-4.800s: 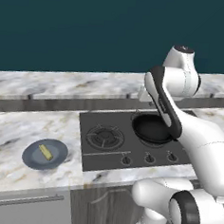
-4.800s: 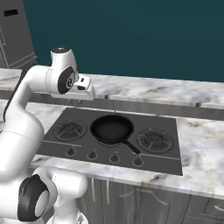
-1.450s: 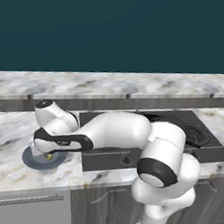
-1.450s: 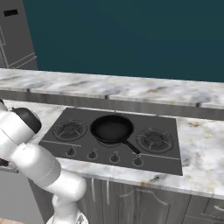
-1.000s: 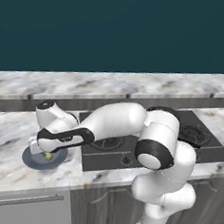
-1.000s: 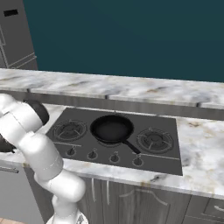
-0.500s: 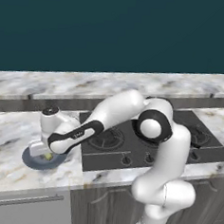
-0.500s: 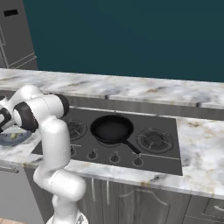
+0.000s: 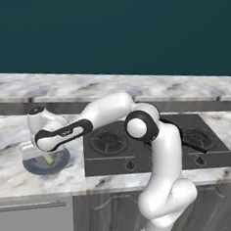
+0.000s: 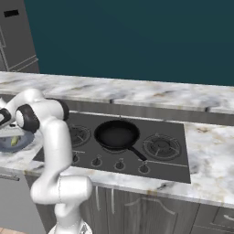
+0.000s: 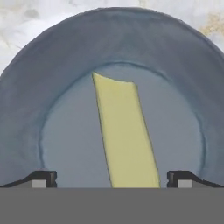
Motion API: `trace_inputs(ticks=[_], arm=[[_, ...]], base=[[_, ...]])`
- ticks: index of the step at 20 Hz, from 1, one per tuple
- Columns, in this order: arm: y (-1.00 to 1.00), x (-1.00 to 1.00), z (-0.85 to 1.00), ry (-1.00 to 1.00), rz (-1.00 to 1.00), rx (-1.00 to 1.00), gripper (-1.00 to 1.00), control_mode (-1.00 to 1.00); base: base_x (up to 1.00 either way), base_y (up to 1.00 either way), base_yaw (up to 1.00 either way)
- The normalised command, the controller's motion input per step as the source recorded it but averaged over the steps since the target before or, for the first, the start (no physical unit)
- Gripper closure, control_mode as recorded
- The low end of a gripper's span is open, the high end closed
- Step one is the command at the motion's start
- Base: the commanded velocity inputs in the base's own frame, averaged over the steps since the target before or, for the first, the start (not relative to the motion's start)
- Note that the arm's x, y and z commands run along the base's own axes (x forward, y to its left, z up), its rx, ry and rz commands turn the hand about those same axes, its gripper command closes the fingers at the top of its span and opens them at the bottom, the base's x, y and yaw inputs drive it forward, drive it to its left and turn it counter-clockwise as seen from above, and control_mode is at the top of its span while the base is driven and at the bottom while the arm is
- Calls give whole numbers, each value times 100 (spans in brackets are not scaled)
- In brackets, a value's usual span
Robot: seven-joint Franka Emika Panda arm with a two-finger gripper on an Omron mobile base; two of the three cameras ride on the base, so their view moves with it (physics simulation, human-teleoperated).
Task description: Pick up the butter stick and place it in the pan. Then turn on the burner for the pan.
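Butter (image 11: 126, 133) lies flat in the blue-grey plate (image 11: 52, 74), straight below the claw (image 11: 112, 177) and between its two tips, which stand wide apart on either side of it without touching it. The stick runs lengthwise away from the claw, slightly tilted. From the left base camera the claw (image 9: 42, 153) hangs low over the plate (image 9: 32, 165) on the marble counter (image 9: 4, 182). Pan (image 10: 116, 134) sits well off to the claw's side on the stove (image 10: 164, 164), nothing in it.
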Motion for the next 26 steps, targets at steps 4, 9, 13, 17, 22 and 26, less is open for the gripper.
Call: trace_inputs(ticks=[4, 9, 13, 17, 22, 26], arm=[[29, 11, -22, 9, 0, -8, 100, -100], [5, -1, -63, -2, 0, 0, 100, -100], [-5, -13, -56, -15, 0, 9, 100, -100], [-23, -26, -47, -21, 0, 12, 100, -100], [-44, -26, -20, -14, 0, 14, 100, -100], [-40, -9, 12, -4, 0, 8, 100, -100]], base=[[0, 0, 0], [0, 0, 0], [0, 0, 0], [0, 0, 0], [0, 0, 0], [0, 0, 0]])
